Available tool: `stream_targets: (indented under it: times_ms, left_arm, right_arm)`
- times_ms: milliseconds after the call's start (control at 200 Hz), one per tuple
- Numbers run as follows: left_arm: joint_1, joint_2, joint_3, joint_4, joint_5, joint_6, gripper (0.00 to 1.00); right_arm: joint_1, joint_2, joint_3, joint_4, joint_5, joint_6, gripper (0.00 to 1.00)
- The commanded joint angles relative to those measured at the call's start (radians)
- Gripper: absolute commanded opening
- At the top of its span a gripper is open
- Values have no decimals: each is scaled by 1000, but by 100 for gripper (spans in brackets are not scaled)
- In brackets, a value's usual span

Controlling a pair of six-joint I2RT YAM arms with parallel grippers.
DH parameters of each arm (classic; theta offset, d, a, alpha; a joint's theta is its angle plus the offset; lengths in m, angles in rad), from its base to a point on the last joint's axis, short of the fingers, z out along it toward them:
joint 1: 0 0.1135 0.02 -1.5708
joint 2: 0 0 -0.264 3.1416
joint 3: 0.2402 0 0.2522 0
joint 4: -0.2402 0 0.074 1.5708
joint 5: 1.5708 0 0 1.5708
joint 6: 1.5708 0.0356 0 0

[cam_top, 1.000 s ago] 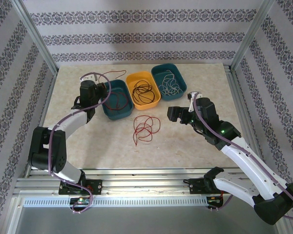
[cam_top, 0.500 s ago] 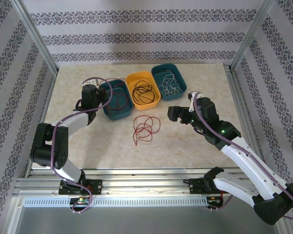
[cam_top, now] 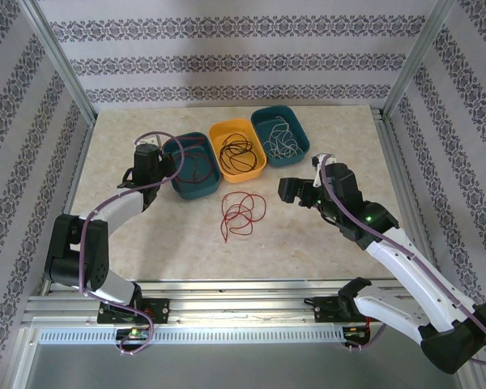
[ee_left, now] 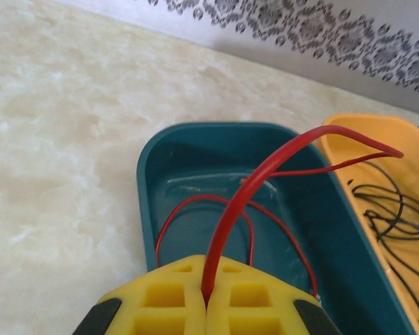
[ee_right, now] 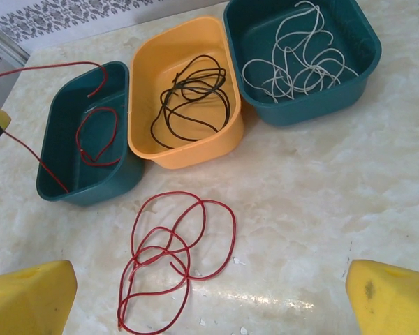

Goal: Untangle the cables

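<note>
Pinched tight together in left jaws: red cable (ee_left: 227, 216), arching up over left teal tray (ee_left: 145, 181), with a red loop on the tray floor below. Spread wide apart and gripping nothing: right jaws, above tabletop (cam_top: 162, 235), just right of second red cable (ee_right: 171, 246) lying loose in loops in front of the trays. In yellow tray (ee_right: 188, 155), black cable (ee_right: 192, 98). In right teal tray (ee_right: 307, 115), white cable (ee_right: 297, 59).

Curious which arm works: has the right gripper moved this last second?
No. The right gripper stays at the same spot right of the loose red cable.
</note>
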Motion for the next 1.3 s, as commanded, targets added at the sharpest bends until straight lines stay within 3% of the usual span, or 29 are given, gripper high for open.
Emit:
stream_targets:
  times_ms: [0, 415, 595, 819, 869, 949, 1169, 1294]
  left_arm:
    - [-25, 6, 49, -132, -48, 1, 0]
    - [-40, 157, 222, -347, -43, 57, 0]
    - [-41, 259, 353, -447, -38, 128, 0]
    - [-41, 387, 505, -545, -53, 177, 0]
    - [-40, 400, 513, -529, -50, 170, 4]
    - [-40, 427, 534, -523, -49, 166, 20]
    - [-40, 486, 588, -516, -51, 169, 23]
    - [-41, 503, 620, -524, -49, 169, 42]
  right_arm:
    - [-11, -22, -14, -21, 36, 17, 98]
    - [-36, -63, -45, -23, 81, 75, 99]
    - [-113, -149, -114, 71, -16, 124, 98]
    - [-133, -158, -127, 50, -6, 118, 98]
    - [-133, -154, -127, 46, 2, 120, 99]
    - [-133, -145, -125, 39, 20, 127, 98]
    - [-133, -93, -98, 23, -8, 128, 98]
    - [-132, -58, -79, 23, -22, 120, 98]
